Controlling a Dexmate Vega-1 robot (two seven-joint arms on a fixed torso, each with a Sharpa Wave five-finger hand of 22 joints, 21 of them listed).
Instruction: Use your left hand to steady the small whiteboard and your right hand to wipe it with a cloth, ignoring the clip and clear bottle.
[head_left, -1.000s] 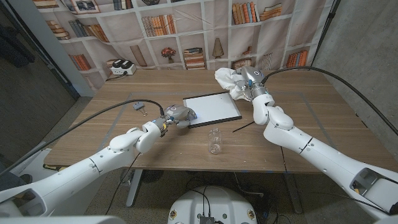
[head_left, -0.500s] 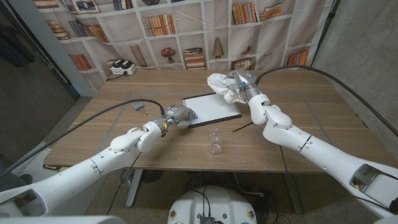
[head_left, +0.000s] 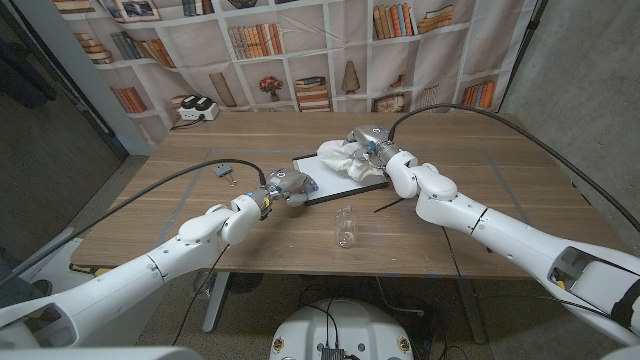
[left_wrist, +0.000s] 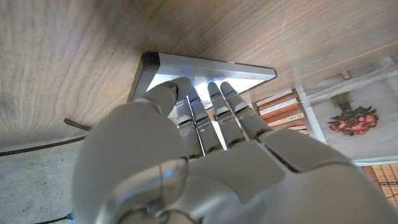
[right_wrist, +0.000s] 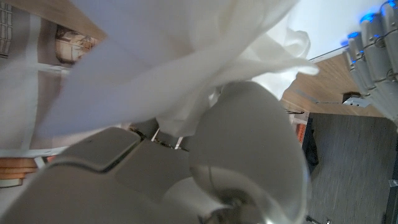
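Observation:
The small whiteboard lies at the table's middle, white with a dark frame. My left hand presses on its near left corner; in the left wrist view its fingers lie on the whiteboard's corner. My right hand holds a crumpled white cloth, which is just above the board's far right part. In the right wrist view the cloth hangs from the right hand, with the whiteboard and my left hand's fingers beyond.
A clear bottle stands upright just in front of the board. A metal clip sits at the left, and a thin black pen lies right of the board. A white box stands at the back left.
My right hand has carried the cloth from the back right of the table leftward and down towards the whiteboard's far right part. My left hand has stayed on the board's corner.

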